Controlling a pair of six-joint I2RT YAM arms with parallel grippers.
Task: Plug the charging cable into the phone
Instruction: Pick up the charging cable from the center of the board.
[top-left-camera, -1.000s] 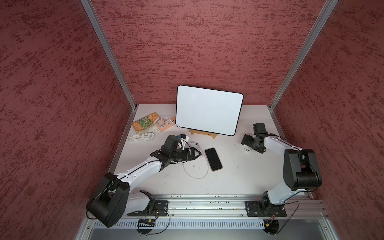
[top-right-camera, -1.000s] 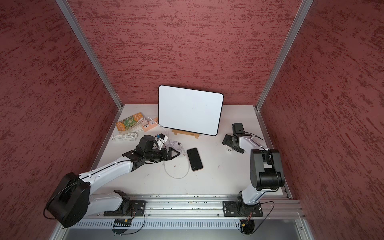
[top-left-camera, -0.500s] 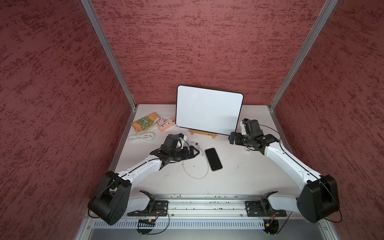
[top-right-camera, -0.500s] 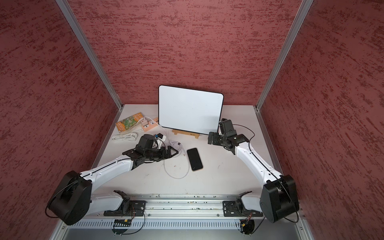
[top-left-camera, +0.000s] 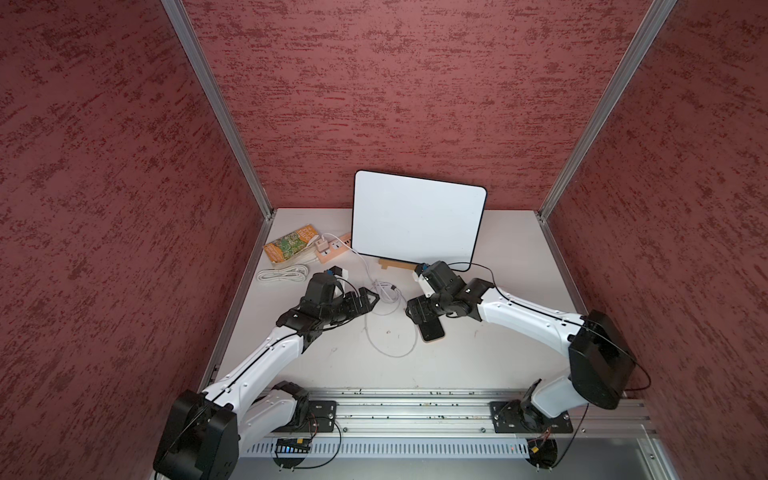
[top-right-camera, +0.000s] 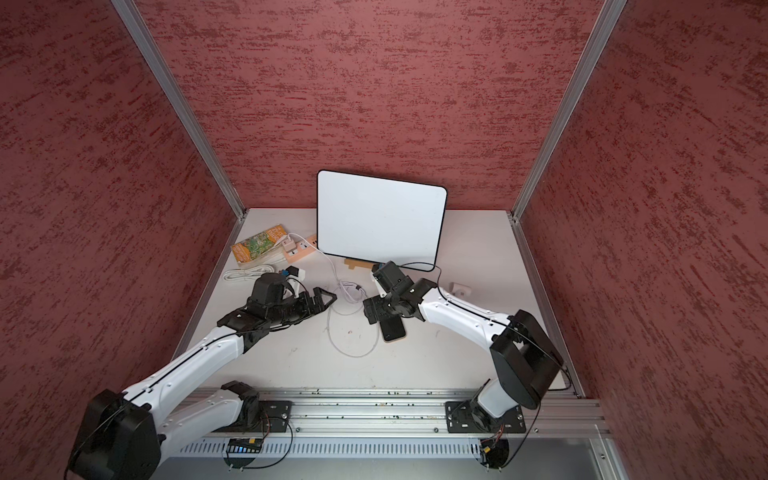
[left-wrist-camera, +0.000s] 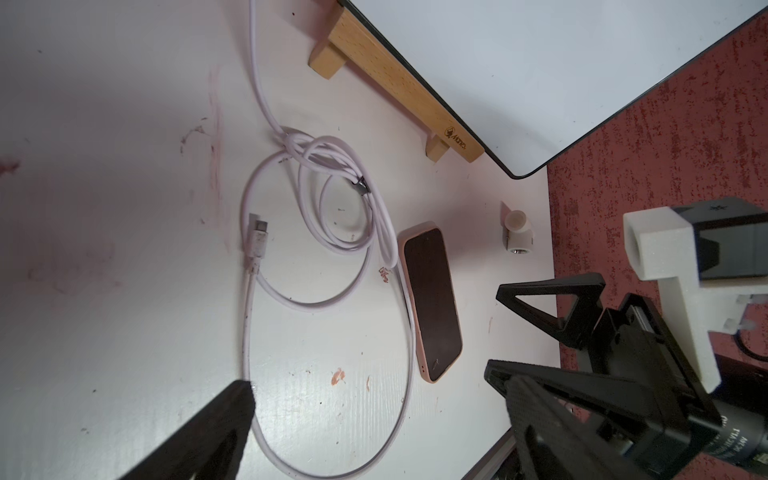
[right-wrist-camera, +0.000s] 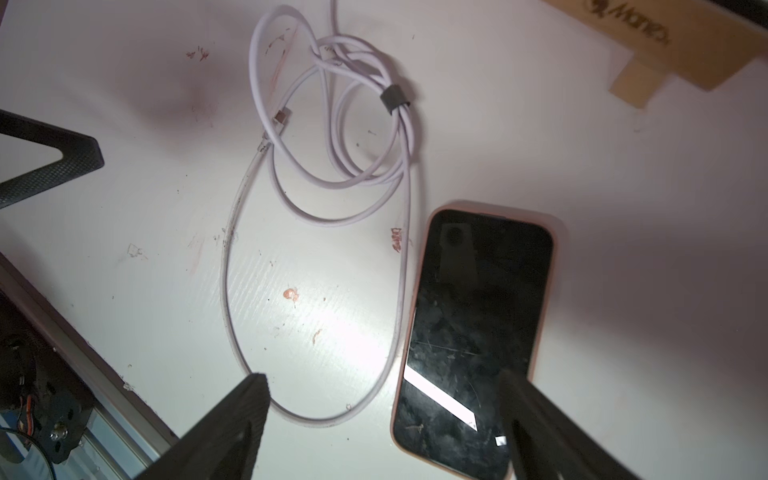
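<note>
— Where's the charging cable?

— Middle of the table, lying in loose loops with a black tie round the bundle. Its plug tip lies loose on the tabletop, on the side of the bundle away from the phone. It isn't in the phone.

— And the phone itself?

— Flat, screen up, just to the right of the cable. The big loop runs along its long edge, so close I can't tell whether they touch.

— What's the right gripper doing?

— It hangs over the end of the phone nearer the board. The jaws are spread wide, one over the glass and the other over the cable's big loop, with nothing gripped.

— The left gripper?

— Well above the table, beside the bundle, on the opposite side from the phone. Its jaws are spread wide too, and empty.

— Anything further out?

— A white board leans on a wooden stand at the back, just behind the cable. The cable trails off to a power strip at the back left. Beside the strip are an orange packet and a thicker white cord coiled flat. A small white gadget sits alone past the right arm.
</note>
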